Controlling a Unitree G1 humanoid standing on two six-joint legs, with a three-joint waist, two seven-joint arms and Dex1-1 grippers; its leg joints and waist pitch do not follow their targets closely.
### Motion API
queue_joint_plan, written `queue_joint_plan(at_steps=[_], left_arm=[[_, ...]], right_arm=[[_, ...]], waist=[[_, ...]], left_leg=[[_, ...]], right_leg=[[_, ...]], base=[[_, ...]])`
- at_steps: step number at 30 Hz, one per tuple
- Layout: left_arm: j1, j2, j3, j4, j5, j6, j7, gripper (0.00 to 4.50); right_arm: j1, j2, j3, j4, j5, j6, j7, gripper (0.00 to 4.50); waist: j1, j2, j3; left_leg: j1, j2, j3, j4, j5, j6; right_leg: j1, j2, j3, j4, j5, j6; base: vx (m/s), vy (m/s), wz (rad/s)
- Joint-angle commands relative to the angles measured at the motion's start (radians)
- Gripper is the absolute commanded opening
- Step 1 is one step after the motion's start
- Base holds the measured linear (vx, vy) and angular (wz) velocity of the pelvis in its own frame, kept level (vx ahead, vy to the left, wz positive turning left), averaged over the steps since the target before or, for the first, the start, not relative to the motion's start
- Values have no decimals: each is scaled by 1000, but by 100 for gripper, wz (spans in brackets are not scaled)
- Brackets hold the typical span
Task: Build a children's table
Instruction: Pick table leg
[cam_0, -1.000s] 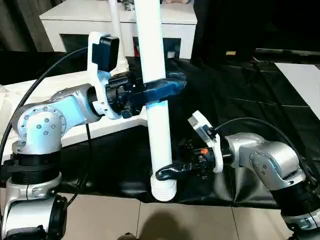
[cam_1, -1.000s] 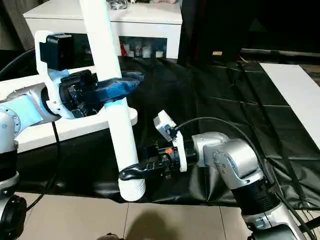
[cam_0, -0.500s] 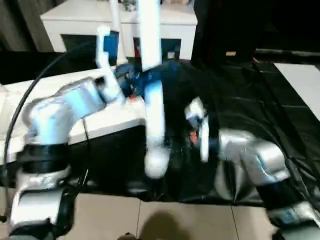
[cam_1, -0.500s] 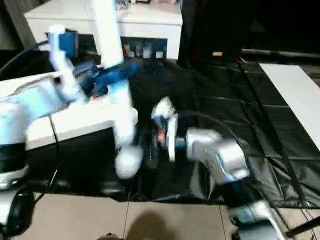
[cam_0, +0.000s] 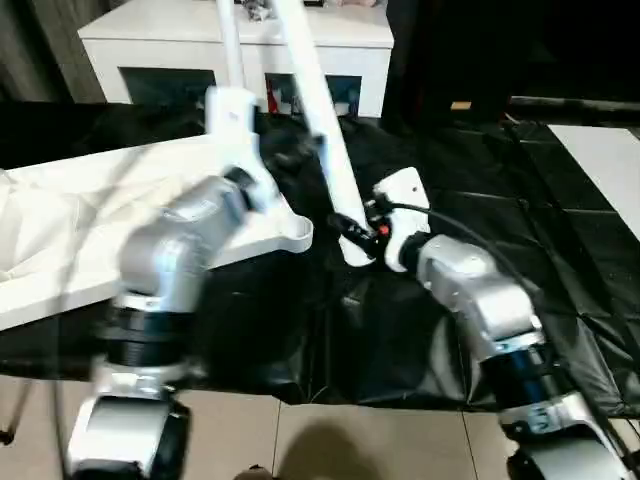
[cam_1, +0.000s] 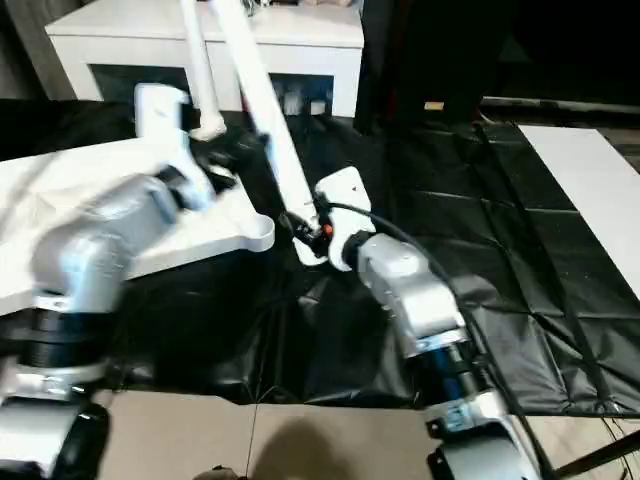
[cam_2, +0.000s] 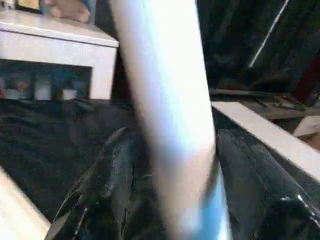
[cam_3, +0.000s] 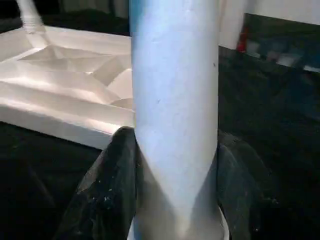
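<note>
The children's table top (cam_0: 80, 210) lies upside down at the left, ribbed underside up, on a black sheet. One thin white leg (cam_0: 230, 50) stands upright at its far corner. A second long white leg (cam_0: 325, 130) leans steeply, its lower end just past the top's near right corner (cam_0: 295, 235). My right gripper (cam_0: 350, 228) is shut on that lower end, and its black fingers (cam_3: 117, 190) press both sides of the tube. My left gripper (cam_0: 297, 152) sits around the same leg higher up, blurred. The leg (cam_2: 175, 125) runs through it in the left wrist view.
A white cabinet (cam_0: 350, 40) with dark glass doors stands behind the table top. The black sheet (cam_0: 480, 170) covers the surface to the right, with a white board (cam_0: 605, 160) at its far right edge. Pale floor tiles (cam_0: 350, 440) lie below the near edge.
The leg has gone from nearly upright to leaning. Its lower end moved from the sheet's near edge to the table top's corner. Both arms swung away from me with it.
</note>
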Motion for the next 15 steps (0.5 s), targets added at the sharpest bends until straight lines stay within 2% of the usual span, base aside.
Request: queue_joint_plan(at_steps=[1, 2, 3, 7, 8, 15], left_arm=[[-8, -34, 14, 20, -14, -2, 35, 285], [-9, -39, 20, 22, -17, -1, 40, 285], [-12, -71, 65, 38, -42, 5, 66, 285], [-10, -74, 80, 44, -44, 6, 69, 285], [-8, -70, 84, 41, -44, 8, 73, 256], [-15, -76, 121, 32, -51, 7, 84, 209]], right_arm=[[-25, 23, 8, 11, -8, -27, -27, 186], [-25, 25, 8, 12, -9, -29, -28, 186], [-26, 38, 3, 18, -20, -45, -32, 186], [-23, 45, -2, 19, -26, -49, -32, 186], [-22, 44, -4, 18, -24, -49, -32, 186], [-26, 42, -15, 28, -27, -60, -32, 186]], waist=[[-5, 0, -69], [-6, 1, -70], [-6, -1, -69], [-4, 0, -69], [-4, 0, -69], [-4, 3, -67]], left_leg=[[25, 47, -16, -68, -154, -23], [26, 48, -16, -68, -154, -23], [25, 47, -15, -67, -156, -25], [26, 46, -17, -68, -156, -18], [27, 47, -17, -68, -156, -18], [27, 48, -18, -71, -178, -25]], right_leg=[[44, -79, 47, -73, 24, -166], [43, -79, 46, -72, 32, -170], [44, -79, 46, -72, 34, -173], [44, -78, 47, -74, 30, -161], [43, -79, 47, -74, 30, -157], [41, -78, 48, -75, 17, -153]], base=[[0, 0, 0], [0, 0, 0], [0, 0, 0], [0, 0, 0], [0, 0, 0], [0, 0, 0]])
